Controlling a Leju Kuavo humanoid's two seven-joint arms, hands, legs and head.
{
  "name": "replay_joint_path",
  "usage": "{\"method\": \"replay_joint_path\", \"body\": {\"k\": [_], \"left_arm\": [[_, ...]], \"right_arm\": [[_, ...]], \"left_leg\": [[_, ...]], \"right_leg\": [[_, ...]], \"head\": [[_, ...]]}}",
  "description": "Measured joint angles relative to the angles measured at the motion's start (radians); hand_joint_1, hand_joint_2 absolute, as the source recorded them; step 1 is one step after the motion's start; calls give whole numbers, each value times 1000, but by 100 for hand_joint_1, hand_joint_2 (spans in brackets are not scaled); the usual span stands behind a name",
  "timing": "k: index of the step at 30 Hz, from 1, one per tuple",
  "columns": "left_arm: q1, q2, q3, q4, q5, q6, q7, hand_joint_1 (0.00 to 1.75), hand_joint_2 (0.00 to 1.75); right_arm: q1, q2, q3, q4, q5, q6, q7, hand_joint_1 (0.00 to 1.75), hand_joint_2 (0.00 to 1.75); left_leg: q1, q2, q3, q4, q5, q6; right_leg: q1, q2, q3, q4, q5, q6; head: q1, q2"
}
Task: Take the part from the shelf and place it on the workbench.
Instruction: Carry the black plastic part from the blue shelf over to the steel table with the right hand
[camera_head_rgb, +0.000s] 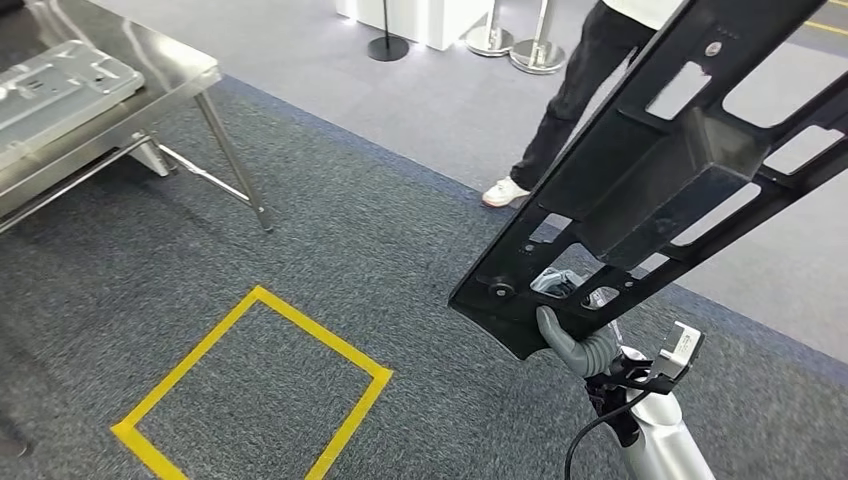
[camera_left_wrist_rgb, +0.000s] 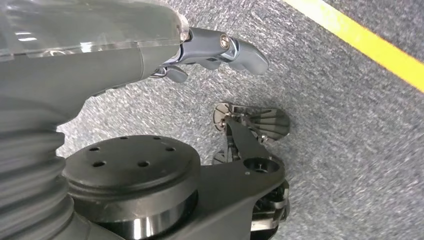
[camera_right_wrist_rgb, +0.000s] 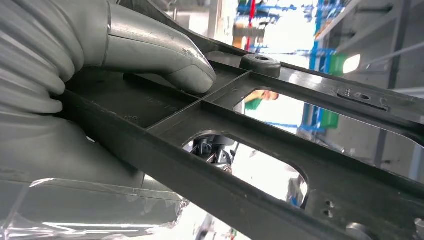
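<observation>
The part (camera_head_rgb: 660, 160) is a long black plastic frame with cut-out windows, held up at a slant on the right of the head view. My right hand (camera_head_rgb: 568, 325) grips its lower end, thumb on the near face. Close up, the thumb (camera_right_wrist_rgb: 165, 55) presses on a flat panel of the part (camera_right_wrist_rgb: 280, 130) while the fingers wrap behind it. My left hand (camera_left_wrist_rgb: 220, 50) hangs over the grey carpet with its fingers apart and nothing in it. The steel workbench (camera_head_rgb: 170, 70) stands at the far left.
A grey metal panel (camera_head_rgb: 55, 85) lies on the workbench. A yellow tape square (camera_head_rgb: 255, 385) marks the carpet in front. A person's legs (camera_head_rgb: 560, 110) in dark trousers and white shoes stand behind the part. Stanchion bases (camera_head_rgb: 520, 45) stand farther back.
</observation>
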Motion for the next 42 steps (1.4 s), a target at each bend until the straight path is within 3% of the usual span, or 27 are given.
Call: {"method": "replay_joint_path", "body": {"k": [2,4,6,8,10,11,12,13,14,16,17,19,20,22,24,25,26,27,28,29,31,33,35,37,39,41,42], "left_arm": [[-1,0,0,0,-2,0,0,0,175],[1,0,0,0,-4,0,0,0,175],[2,1,0,0,-5,0,0,0,175],[0,1,0,0,-4,0,0,0,175],[-3,1,0,0,0,0,0,0,175],[-4,1,0,0,1,0,0,0,175],[-3,1,0,0,3,0,-1,0,175],[-3,1,0,0,5,0,-2,0,175],[-5,1,1,0,7,0,-3,0,175],[-11,1,1,0,10,0,-5,0,175],[-13,1,1,0,10,0,-6,0,175],[-16,1,1,0,10,1,-6,0,175],[-15,1,1,0,11,2,-6,0,175],[-17,1,2,0,12,4,-10,0,175],[-21,1,2,0,13,7,-15,0,175],[-22,0,2,0,13,8,-17,0,175],[-22,0,2,0,14,8,-18,0,175],[-22,0,2,0,14,8,-18,0,175],[-21,0,2,0,14,8,-18,0,175],[-21,0,2,0,13,8,-18,0,175],[-21,0,2,0,12,8,-18,0,175],[-19,0,2,0,11,8,-18,0,175],[-13,0,2,0,11,9,-18,0,175],[-7,1,2,0,11,9,-17,0,175],[-7,1,2,0,11,10,-17,0,175],[-7,1,2,0,11,10,-17,0,175],[-6,1,2,0,11,10,-17,0,175]], "right_arm": [[0,-2,-2,0,0,0,-1,168,175],[-1,-3,-3,0,-1,0,-2,168,175],[-3,-2,-3,0,-2,0,-4,168,175],[-2,-2,-3,-1,-4,1,-5,168,175],[-3,-2,-3,0,-4,1,-5,168,175],[-4,-2,-3,0,-4,2,-5,168,175],[-7,-2,-3,1,-4,3,-5,168,175],[-11,-2,-3,2,-4,4,-5,168,175],[-15,-2,-3,3,-4,5,-6,168,175],[-23,-2,-3,3,-4,5,-7,168,175],[-26,-2,-3,3,-5,6,-7,168,175],[-28,-1,-3,3,-5,6,-8,168,175],[-30,-1,-3,3,-6,6,-8,168,175],[-36,0,-3,4,-7,6,-10,168,175],[-40,-1,-3,7,-7,7,-10,168,175],[-41,-1,-3,10,-7,7,-10,168,175],[-41,-1,-3,12,-7,7,-10,168,175],[-42,0,-3,15,-7,6,-9,168,175],[-44,0,-2,16,-7,6,-9,168,175],[-47,0,-2,17,-7,6,-9,168,175],[-53,0,-2,17,-7,6,-9,168,175],[-53,0,-2,19,-7,6,-9,168,175],[-50,0,-2,19,-8,5,-8,168,175],[-48,1,-2,18,-10,6,-9,168,175],[-45,1,-2,18,-11,6,-9,168,175],[-41,1,-2,18,-11,6,-10,168,175],[-39,1,-2,18,-11,6,-9,168,175]], "left_leg": [[2,-20,-8,5,0,-10],[5,-36,-14,3,2,-22],[3,-3,-27,29,-14,-32],[4,57,-74,131,-68,-40],[10,80,-138,258,-121,-47],[12,82,-154,290,-127,-49],[14,85,-151,284,-114,-50],[15,90,-127,239,-85,-49],[14,104,-86,164,-49,-46],[4,143,-18,35,-9,-34],[-1,155,-4,5,-5,-28],[-6,140,-4,-6,-5,-17],[-5,129,-2,-12,-2,-13],[1,109,5,-25,6,-1],[2,88,8,-29,9,6],[2,76,8,-29,9,7],[1,62,8,-28,8,8],[1,48,8,-26,7,7],[2,35,9,-23,6,6],[3,21,9,-18,3,3],[4,-4,4,-4,-4,-5],[6,-26,-5,4,-7,-17],[10,-39,-10,2,-4,-29],[7,4,-21,23,-18,-39],[7,67,-65,115,-65,-46],[12,83,-125,231,-109,-51],[13,84,-140,256,-110,-52]], "right_leg": [[0,26,19,-45,4,-6],[2,12,21,-51,7,-14],[0,-10,28,-61,10,-27],[3,-38,35,-68,10,-37],[7,-66,37,-68,8,-41],[8,-80,38,-68,6,-41],[8,-92,39,-68,5,-40],[8,-104,42,-68,3,-39],[9,-115,46,-68,0,-36],[12,-133,52,-68,-6,-28],[14,-142,55,-69,-7,-23],[16,-160,59,-72,-9,-12],[14,-162,61,-72,-12,-7],[9,-124,47,-32,-41,1],[6,-69,-14,92,-103,4],[6,-57,-52,162,-128,5],[6,-52,-80,211,-137,6],[6,-51,-92,222,-125,7],[5,-49,-86,196,-97,7],[2,-42,-62,134,-54,7],[-4,1,-10,9,0,4],[-3,30,11,-43,8,-4],[1,13,14,-49,10,-16],[0,-9,23,-59,12,-29],[4,-36,32,-65,10,-40],[9,-65,35,-65,6,-46],[11,-78,36,-65,5,-47]], "head": [[0,0],[0,0],[0,0],[0,0],[0,0],[0,0],[0,0],[0,0],[0,0],[0,0],[0,0],[0,0],[0,0],[0,0],[1,0],[1,0],[1,0],[1,0],[1,0],[1,0],[0,0],[0,0],[0,0],[0,0],[0,0],[0,0],[0,0]]}}
